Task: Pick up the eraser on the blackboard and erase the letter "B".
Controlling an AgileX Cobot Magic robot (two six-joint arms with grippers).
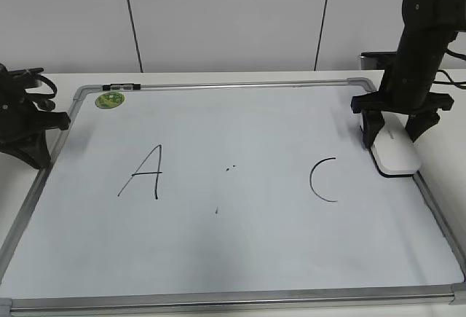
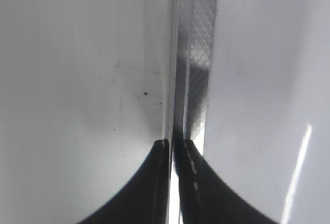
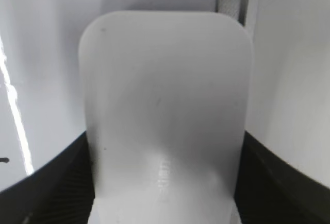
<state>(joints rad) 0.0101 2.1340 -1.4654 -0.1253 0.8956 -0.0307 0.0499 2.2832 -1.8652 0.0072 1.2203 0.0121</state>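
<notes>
The blackboard (image 1: 240, 259) is a white dry-erase board in a grey frame, lying flat. It bears a black "A" (image 1: 143, 173) and a "C" (image 1: 323, 179). No letter "B" shows between them, only small black specks (image 1: 231, 167). The white eraser (image 1: 395, 154) lies on the board's right edge. My right gripper (image 1: 395, 129) straddles its far end, with the jaws against both its sides; the eraser fills the right wrist view (image 3: 165, 105). My left gripper (image 1: 35, 149) is shut and empty over the board's left frame (image 2: 198, 54).
A small green round magnet (image 1: 110, 100) sits at the board's far left corner. A black clip (image 1: 122, 85) sits on the top frame. A white wall stands behind the table.
</notes>
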